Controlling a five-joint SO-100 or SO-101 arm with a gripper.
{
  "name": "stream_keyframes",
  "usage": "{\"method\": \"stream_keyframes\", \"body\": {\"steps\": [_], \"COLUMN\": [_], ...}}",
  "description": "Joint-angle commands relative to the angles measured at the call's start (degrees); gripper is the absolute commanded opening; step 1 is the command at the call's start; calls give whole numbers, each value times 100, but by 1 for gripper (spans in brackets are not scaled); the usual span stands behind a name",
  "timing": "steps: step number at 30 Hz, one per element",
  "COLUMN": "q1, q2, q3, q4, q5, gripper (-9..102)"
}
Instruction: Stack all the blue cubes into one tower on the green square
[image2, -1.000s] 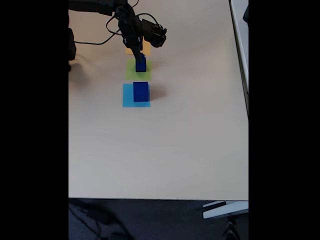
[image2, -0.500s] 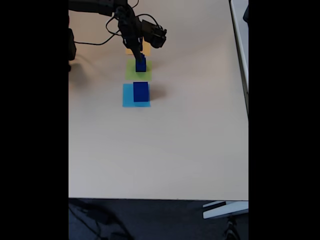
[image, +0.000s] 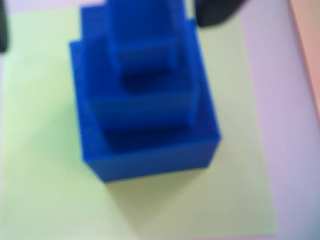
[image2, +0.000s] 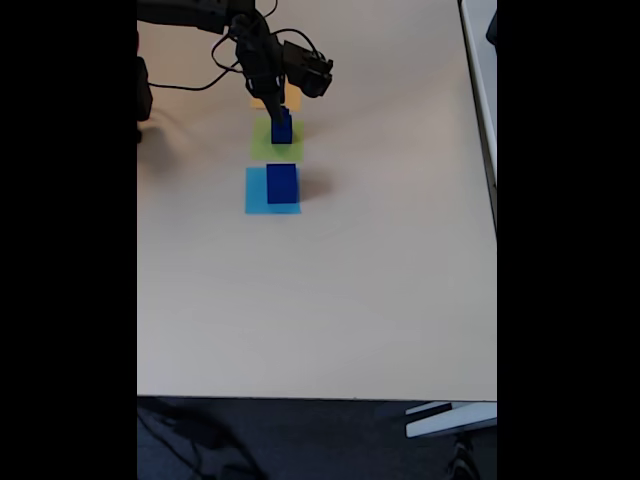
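A tower of three blue cubes stands on the green square, each cube smaller than the one below. In the fixed view the tower sits on the green square. My gripper hangs just above the top cube, open, with one dark fingertip at the upper right and the other at the left edge, both apart from the cube. In the fixed view the gripper is right behind the tower's top. Another large blue cube rests on the light-blue square.
An orange-yellow square lies just beyond the green one, partly under the arm. Black cables trail at the back left. The beige table stretches wide toward the front edge.
The gripper has stayed just above the tower's top cube. The tower and the cube on the light-blue square have not moved.
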Motion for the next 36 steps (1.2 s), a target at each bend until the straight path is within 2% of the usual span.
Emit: {"method": "stream_keyframes", "body": {"steps": [1, 12, 24, 36], "q1": [26, 44, 62, 123], "q2": [53, 18, 18, 18], "q3": [-26, 26, 53, 53], "q4": [-79, -97, -123, -167], "q5": [-62, -62, -79, -167], "gripper": [16, 16, 10, 8]}}
